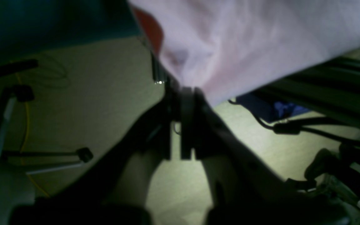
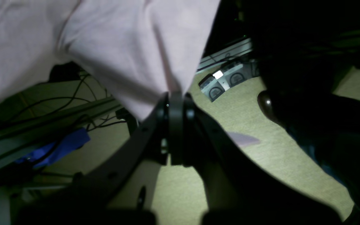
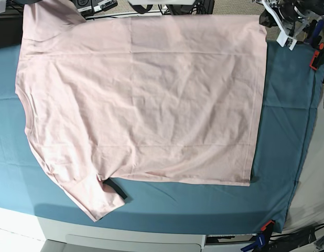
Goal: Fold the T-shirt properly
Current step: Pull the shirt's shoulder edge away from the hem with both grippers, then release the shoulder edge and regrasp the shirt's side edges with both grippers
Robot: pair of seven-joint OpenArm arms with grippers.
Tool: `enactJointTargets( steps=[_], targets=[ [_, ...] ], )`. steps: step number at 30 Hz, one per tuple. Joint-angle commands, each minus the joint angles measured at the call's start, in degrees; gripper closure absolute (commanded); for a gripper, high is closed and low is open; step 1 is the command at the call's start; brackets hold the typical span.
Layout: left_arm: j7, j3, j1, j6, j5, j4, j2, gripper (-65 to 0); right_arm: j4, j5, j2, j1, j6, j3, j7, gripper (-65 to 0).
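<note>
You've got the T-shirt [image 3: 141, 100] spread flat, plain side up, over the teal cloth [image 3: 288, 136] on the bench; far edge hangs past the bench's back. Left gripper [image 1: 184, 93] is clamped on a pinch of pink fabric off the bench, floor [image 1: 105, 93] below. Right gripper [image 2: 175, 97] likewise pinched tight on the shirt's edge. Left gripper shows in base view.

**Room around the shirt**

The T-shirt [image 3: 141, 100] covers most of the worktop [image 3: 288, 136]. Bare cloth lies open along the base view's right side and in a strip along the near edge. Clamps [image 3: 315, 56] line the right edge, another clamp [image 3: 265, 227] the near corner. Cables [image 1: 295, 128] clutter the floor [image 2: 261, 150] beyond the far edge.
</note>
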Motion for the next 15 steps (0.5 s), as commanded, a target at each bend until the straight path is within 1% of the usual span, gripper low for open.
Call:
enactJointTargets(
  steps=[1,4,8,13,15],
  targets=[
    [0.22,-0.48,0.94,-0.76,-1.25,0.87,-0.63,0.0,0.72,0.68,0.46,-1.46,0.15,1.53,0.20,0.0],
    [0.22,-0.48,1.05,-1.01,-1.97,0.87,-0.61,0.0,0.72,0.94,0.48,-1.40,0.15,1.99,0.02,0.0],
    [-1.07,-0.48,0.85,-1.03,-1.97,0.87,-0.61,0.0,0.72,3.39,0.46,-0.85,0.17,1.99,0.04,0.0],
    [-1.49,-0.48,-1.11,-1.03,-2.40,0.87,-0.61,0.0,0.72,4.26,0.46,3.06,0.57,1.99,-0.20,0.0],
    [-2.49,-0.48,-2.16,-1.03,-2.38,0.87,-0.61,0.0,0.72,5.31,0.46,5.05,0.59,1.97,-0.22,0.0]
  ],
)
